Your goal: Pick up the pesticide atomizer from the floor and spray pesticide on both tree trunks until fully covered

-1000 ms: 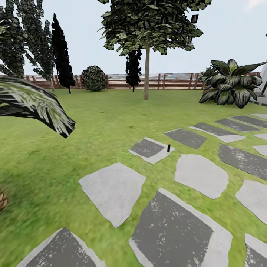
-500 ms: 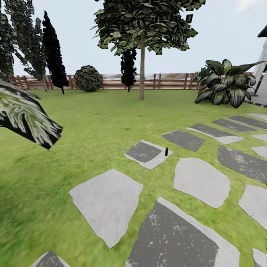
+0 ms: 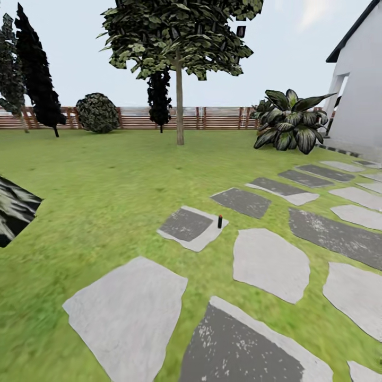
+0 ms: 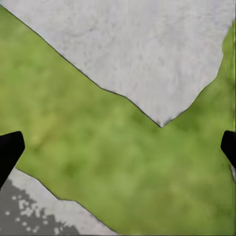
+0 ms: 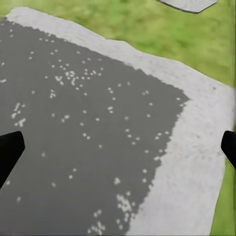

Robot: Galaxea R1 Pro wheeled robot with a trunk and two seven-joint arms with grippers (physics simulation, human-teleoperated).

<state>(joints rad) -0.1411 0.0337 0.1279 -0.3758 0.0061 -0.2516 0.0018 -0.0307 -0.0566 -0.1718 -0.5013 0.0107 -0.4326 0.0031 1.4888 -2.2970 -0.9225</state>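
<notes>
While the robot is well short of its target, the atomizer [image 3: 219,221] stands upright at the edge of a paving stone [image 3: 188,227], on the side of that stone nearer the white house [image 3: 361,95]. Risk number one: that bottle is tiny and tall for its width, so a clumsy reach could easily tip it or knock it off the stone onto the grass [image 3: 106,180]. Both pincers are spread wide and carrying nothing — the left gripper [image 4: 118,147] hangs over a strip of grass between slabs, the right gripper [image 5: 118,147] over a dark speckled slab. Beyond the paving stone, toward the wooden fence [image 3: 212,118], rises one tall tree [image 3: 179,106] with a slim straight trunk; I can't pick out a second such tree for certain. A round bush [image 3: 97,112] and dark cypresses [image 3: 37,79] line the fence, a broad-leafed plant [image 3: 289,123] sits beside the house. Between the robot and the bottle, only flat slabs and lawn.
</notes>
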